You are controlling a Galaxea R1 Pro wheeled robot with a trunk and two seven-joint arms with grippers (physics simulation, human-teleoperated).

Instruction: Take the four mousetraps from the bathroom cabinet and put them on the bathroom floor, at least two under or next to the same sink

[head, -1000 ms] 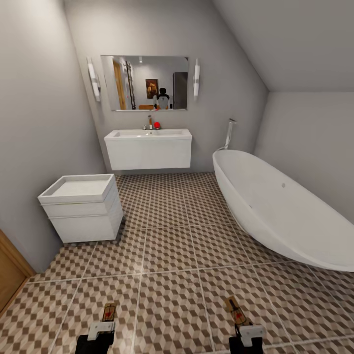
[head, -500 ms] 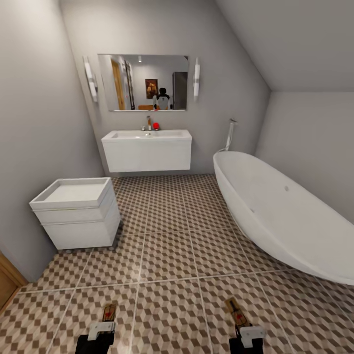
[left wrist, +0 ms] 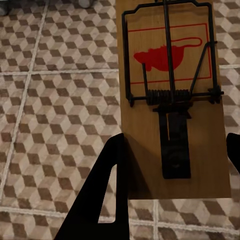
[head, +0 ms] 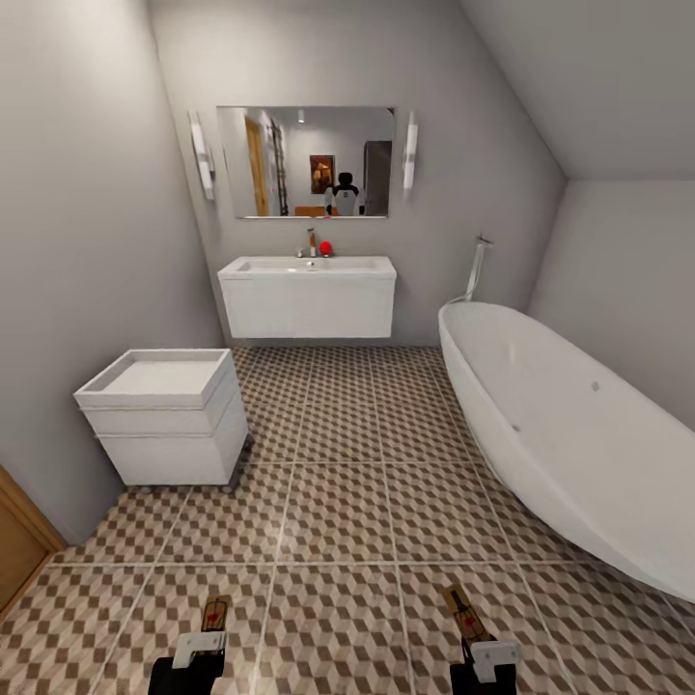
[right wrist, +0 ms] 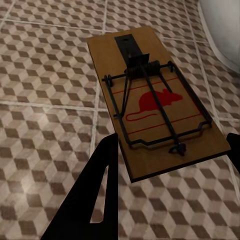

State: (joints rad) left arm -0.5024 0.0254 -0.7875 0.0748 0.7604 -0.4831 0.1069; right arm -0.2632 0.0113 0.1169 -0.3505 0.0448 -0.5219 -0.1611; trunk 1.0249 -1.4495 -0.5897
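Underfoot and running all the way to the far wall lies the bathroom floor (head: 338, 502), its big tiles printed with brown, beige and white cubes. Along its right side sits the white oval bathtub (head: 569, 434), and against the far wall hangs the sink (head: 309, 294), a wide white block with a chrome tap (head: 311, 243) and a small red ball (head: 326, 248) on top, under a rectangular mirror (head: 305, 162). Nearer me on the left stands a small white drawer unit (head: 166, 420), well apart from the sink, and a strip of orange-brown wood (head: 19, 541) shows at the left edge. Low in the head view are my two claws, both above the tiles. My left gripper (head: 201, 645) is clenched on a mousetrap (left wrist: 172, 97), its dark fingers (left wrist: 100, 195) pressing the board's two long edges; the board juts forward over the floor, with its wire frame and red mouse print facing up. My right gripper (head: 490, 653) grasps a second mousetrap (right wrist: 155, 122) the same way, flat and wire side up, with the tub's white curve near it.
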